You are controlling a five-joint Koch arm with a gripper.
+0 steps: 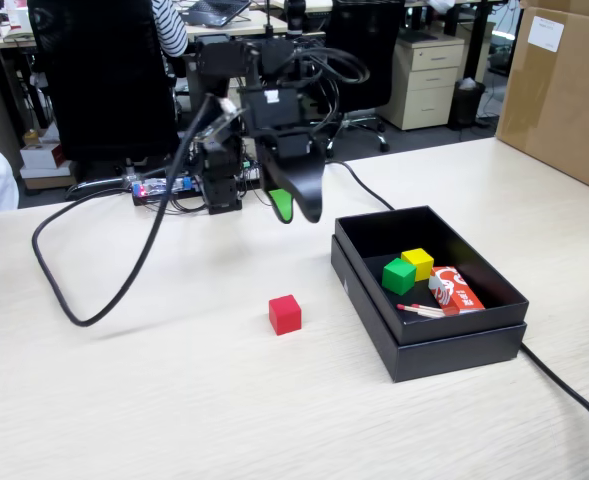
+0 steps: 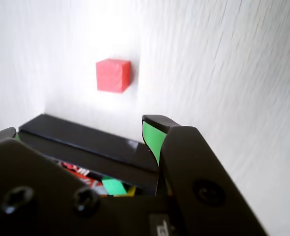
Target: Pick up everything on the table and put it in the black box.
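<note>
A red cube (image 1: 285,314) (image 2: 113,75) lies alone on the beige table (image 1: 174,400), left of the black box (image 1: 429,345) in the fixed view. Inside the box sit a green cube (image 1: 398,275) and a yellow cube (image 1: 417,262), side by side. My gripper (image 1: 294,212) (image 2: 80,129) hangs in the air above the table, behind the red cube and left of the box. Its jaws, lined with green pads, stand wide apart with nothing between them. In the wrist view the box's near wall (image 2: 85,142) shows between the jaws, with the green cube (image 2: 114,186) just behind it.
An orange-red matchbox (image 1: 454,288) and loose matchsticks (image 1: 419,310) also lie in the box. A black cable (image 1: 94,300) loops over the table's left; another (image 1: 574,400) runs off from the box's right corner. A brown carton (image 1: 564,90) stands at the far right.
</note>
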